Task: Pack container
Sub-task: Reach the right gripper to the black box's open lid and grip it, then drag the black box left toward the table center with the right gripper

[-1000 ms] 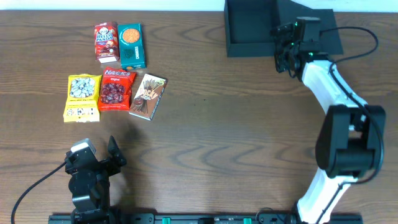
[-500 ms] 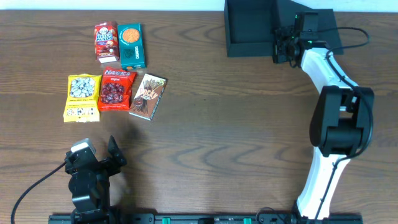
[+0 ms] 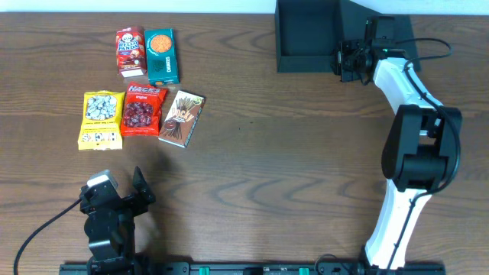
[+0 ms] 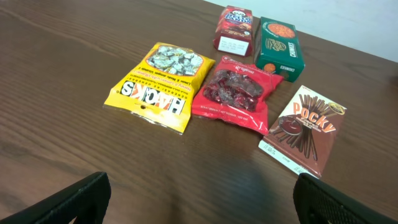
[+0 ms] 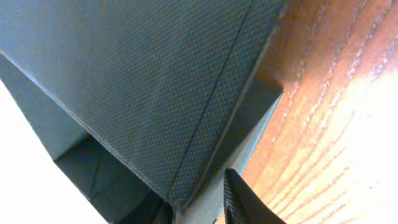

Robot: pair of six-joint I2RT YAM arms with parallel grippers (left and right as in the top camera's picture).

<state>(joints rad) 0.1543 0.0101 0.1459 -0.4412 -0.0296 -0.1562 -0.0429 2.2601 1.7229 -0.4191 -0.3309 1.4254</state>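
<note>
1. the container (image 3: 306, 63) sits at the far edge of the wooden table (image 3: 290, 153), right of centre, open side up, with its flap lid (image 3: 401, 30) lying flat to its right.
2. the right gripper (image 3: 348, 61) is at the container's near right corner, where the box meets the flap.
3. in the right wrist view the dark textured wall of the container (image 5: 143, 81) fills most of the picture, with one of the fingers (image 5: 239, 199) just beside the wall's lower edge. the other finger is not clear, so i cannot tell how far apart they stand or whether they hold the wall.
4. the left gripper (image 4: 202, 202) is at the near left of the table, well apart from the container. its two fingers are spread wide with only bare table between them.
5. five snacks lie in a group at the left of the table: a yellow hacks bag (image 4: 158, 86), a red bag (image 4: 235, 93) touching its right side, and a brown pocky box (image 4: 305, 127) further right.
6. behind them, a red box (image 4: 235, 26) and a green box (image 4: 278, 45) lie side by side.
</note>
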